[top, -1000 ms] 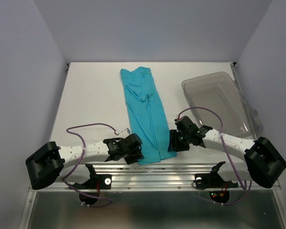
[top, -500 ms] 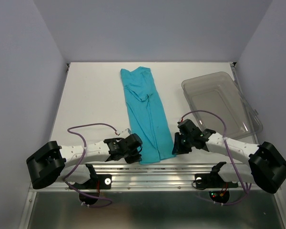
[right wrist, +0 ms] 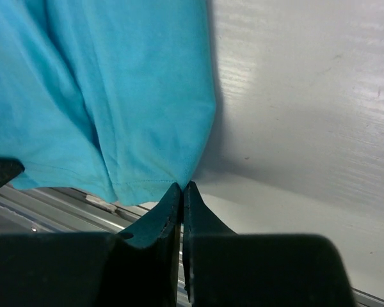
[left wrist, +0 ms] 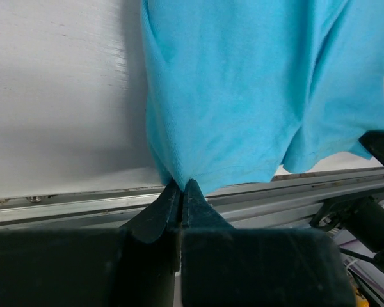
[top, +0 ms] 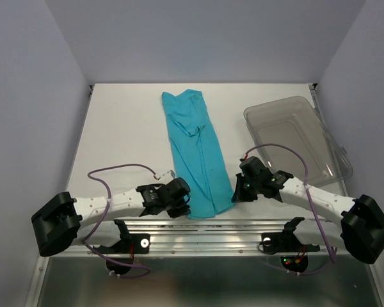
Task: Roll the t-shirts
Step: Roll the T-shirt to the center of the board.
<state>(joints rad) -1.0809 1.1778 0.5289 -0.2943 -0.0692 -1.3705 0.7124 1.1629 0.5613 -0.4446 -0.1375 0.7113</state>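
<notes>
Pinching the near hem corners of the t-shirt (top: 195,153) — left claw (left wrist: 181,188), right claw (right wrist: 182,188), each clamped on cloth — with its length stretching straight away.

The t-shirt (top: 195,153) is plain teal, of thin cloth, folded lengthwise into a long narrow strip. It lies flat on the white surface (top: 121,128), running from the far middle to the near edge. The left hand (left wrist: 181,187) and right hand (right wrist: 182,187) pinch its two hem corners.
</notes>
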